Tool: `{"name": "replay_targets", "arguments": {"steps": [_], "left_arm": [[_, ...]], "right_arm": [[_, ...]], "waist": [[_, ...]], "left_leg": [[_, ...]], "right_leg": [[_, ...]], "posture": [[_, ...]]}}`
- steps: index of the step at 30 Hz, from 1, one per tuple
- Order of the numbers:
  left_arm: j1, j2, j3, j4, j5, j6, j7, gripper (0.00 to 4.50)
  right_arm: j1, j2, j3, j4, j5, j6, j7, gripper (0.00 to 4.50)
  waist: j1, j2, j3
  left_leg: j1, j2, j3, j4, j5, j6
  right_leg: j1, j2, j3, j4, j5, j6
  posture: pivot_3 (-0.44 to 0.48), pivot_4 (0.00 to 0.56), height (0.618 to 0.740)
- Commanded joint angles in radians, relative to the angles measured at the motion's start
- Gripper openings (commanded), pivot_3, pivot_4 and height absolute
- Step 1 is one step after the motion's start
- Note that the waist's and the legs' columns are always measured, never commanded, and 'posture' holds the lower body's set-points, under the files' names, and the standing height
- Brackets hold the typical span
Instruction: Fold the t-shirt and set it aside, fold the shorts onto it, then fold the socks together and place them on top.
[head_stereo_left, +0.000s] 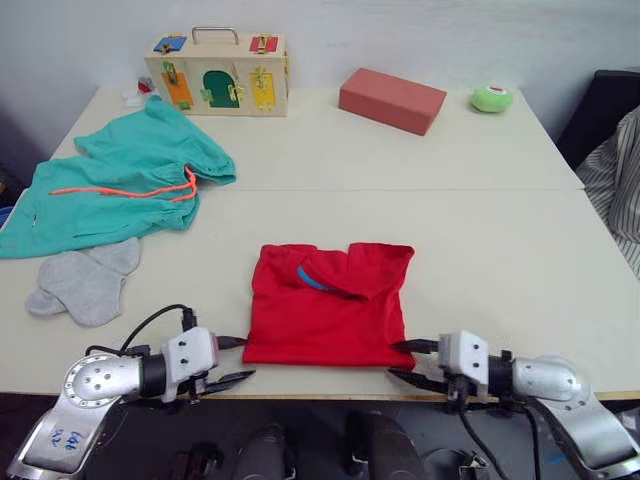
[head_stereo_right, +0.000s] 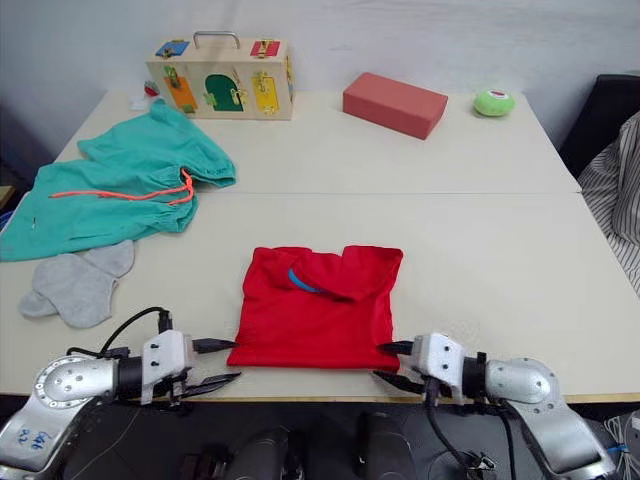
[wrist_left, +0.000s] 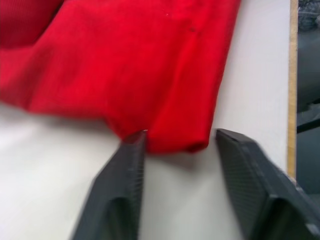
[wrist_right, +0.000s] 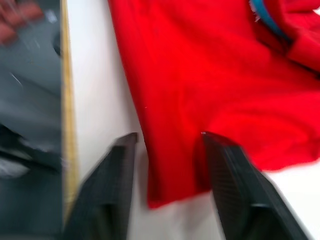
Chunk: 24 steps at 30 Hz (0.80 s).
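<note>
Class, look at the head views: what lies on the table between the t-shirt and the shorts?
Only bare table separates the t-shirt from the shorts; the left eye view shows this. The socks lie off to the left.

Red t-shirt (head_stereo_left: 328, 305) folded near edge; teal shorts (head_stereo_left: 110, 190), grey socks (head_stereo_left: 85, 282) left.

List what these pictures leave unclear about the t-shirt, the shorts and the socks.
- t-shirt: its sleeves and the layers beneath are hidden by its own folds in the eye views; the right wrist view blurs its collar label.
- shorts: the far left part is cut off by the left eye view's edge.
- socks: they overlap, so where one ends and the other begins is unclear.
- left gripper and right gripper: open at the t-shirt's near corners; contact unclear.
</note>
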Motion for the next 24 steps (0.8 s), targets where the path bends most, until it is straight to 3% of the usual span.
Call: {"name": "replay_targets", "arguments": {"steps": [1,3,7,8,12,16,19,24], "left_arm": [[0.019,0.055,0.109,-0.07,-0.223,0.189,-0.075,3.11],[0.007,0.082,0.158,-0.082,-0.296,0.255,-0.098,3.11],[-0.15,0.049,0.163,-0.066,-0.369,0.29,-0.066,3.13],[-0.21,0.035,0.118,-0.046,-0.336,0.28,-0.06,3.13],[-0.458,-0.054,-0.15,0.128,-0.089,0.156,-0.072,2.19],[-0.553,-0.136,-0.284,0.321,0.06,-0.033,-0.122,0.93],[-0.605,-0.188,-0.32,0.445,0.103,-0.107,-0.138,0.04],[-0.678,-0.255,-0.333,0.56,0.152,-0.177,-0.123,0.02]], "right_arm": [[0.028,-0.069,-0.108,-0.084,0.219,0.147,0.089,2.71],[0.022,-0.103,-0.153,-0.086,0.294,0.203,0.126,2.71],[-0.091,-0.084,-0.17,-0.051,0.33,0.253,0.095,1.76],[-0.135,-0.057,-0.151,-0.03,0.307,0.237,0.08,1.46],[-0.333,0.078,0.016,0.119,0.09,0.094,0.051,0.02],[-0.425,0.157,0.121,0.227,-0.035,0.019,0.047,0.0],[-0.46,0.177,0.175,0.288,-0.103,-0.05,0.08,0.0],[-0.549,0.222,0.206,0.407,-0.169,-0.112,0.079,0.0]], "waist": [[0.001,0.0,0.0],[0.001,0.0,0.0],[0.009,0.0,0.0],[0.015,0.0,0.0],[0.022,0.0,-0.001],[0.021,0.0,-0.001],[0.019,-0.001,-0.001],[0.018,-0.001,-0.001]], "left_leg": [[0.0,0.0,0.0,0.0,0.0,0.0],[0.001,0.0,-0.001,0.001,-0.001,0.002],[0.001,0.0,-0.001,0.002,-0.002,0.003],[0.001,0.0,-0.001,0.002,-0.002,0.002],[0.001,-0.002,0.0,0.002,0.001,-0.002],[-0.002,-0.003,0.003,0.002,0.003,-0.002],[-0.006,-0.003,0.004,0.003,0.003,-0.001],[-0.005,-0.003,0.004,0.007,0.004,0.001]], "right_leg": [[0.0,0.0,0.0,0.0,0.0,0.0],[0.001,0.0,0.0,0.0,0.0,0.0],[0.002,0.0,0.0,0.0,0.0,0.0],[0.002,0.0,0.0,0.0,0.0,0.0],[0.002,0.001,-0.001,0.001,0.0,0.0],[0.0,0.002,-0.001,0.001,0.0,0.001],[-0.004,0.003,-0.001,0.002,0.001,0.001],[-0.003,0.002,0.0,0.002,0.001,0.003]], "posture": [[0.0,0.15,0.74],[0.0,0.15,0.74],[0.0,0.15,0.74],[0.0,0.15,0.74],[0.0,0.15,0.74],[0.0,0.15,0.74],[0.0,0.15,0.74],[0.0,0.15,0.74]]}}
